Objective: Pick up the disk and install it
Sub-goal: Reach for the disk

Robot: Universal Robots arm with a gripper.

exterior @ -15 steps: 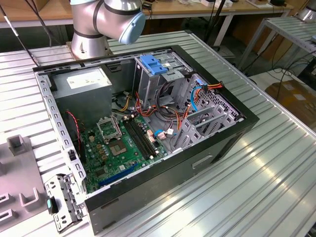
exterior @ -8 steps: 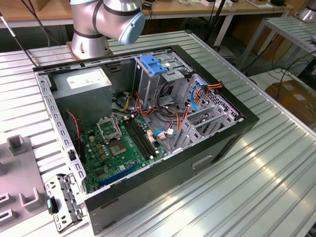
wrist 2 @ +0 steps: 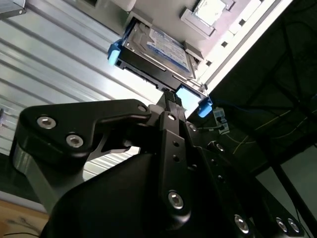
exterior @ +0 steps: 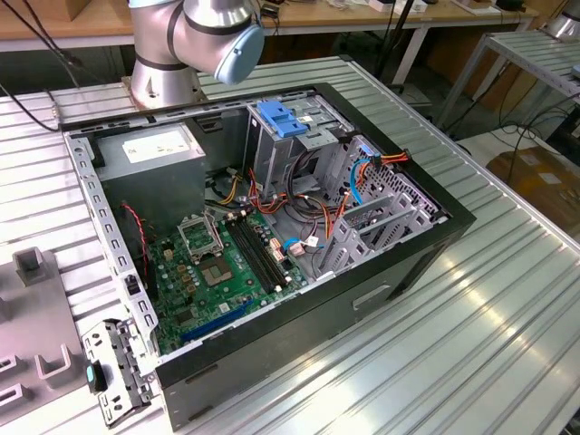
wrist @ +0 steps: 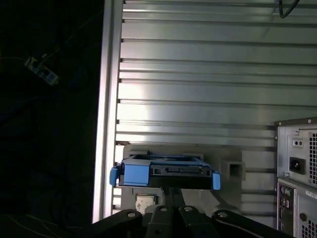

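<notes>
Currently, the flat rectangular hard drive with a dark grey metal body clipped in a bright blue plastic carrier frame (the disk (wrist: 166, 173)) is held in the air at the tip of the black gripper (wrist: 171, 191). In both wrist views it lies over a pale grey fixture plate (wrist: 230, 168) that rests on the ribbed aluminium table (wrist: 198, 74). The disk is outside the black open-sided computer case (wrist: 297, 163) and well apart from it, so installation is not yet done.

Gripper state: the fingers (wrist 2: 171, 119) are drawn close together. They are shut on the thin near edge of the disk at mid-length, between the two blue end tabs.

Handling characteristics (judgement):
- Weight: dense for its size. A narrow edge hold lets it lever about the pinch line.
- Stiffness: the metal body is rigid. The blue frame is thin plastic and will flex.
- Surface: the smooth metal faces may slip under a light clamp.
- Fragility: sensitive to shock. Avoid the connector strip along the edge.

Recommended hold: across the metal body at mid-length, not on the blue tabs.
</notes>
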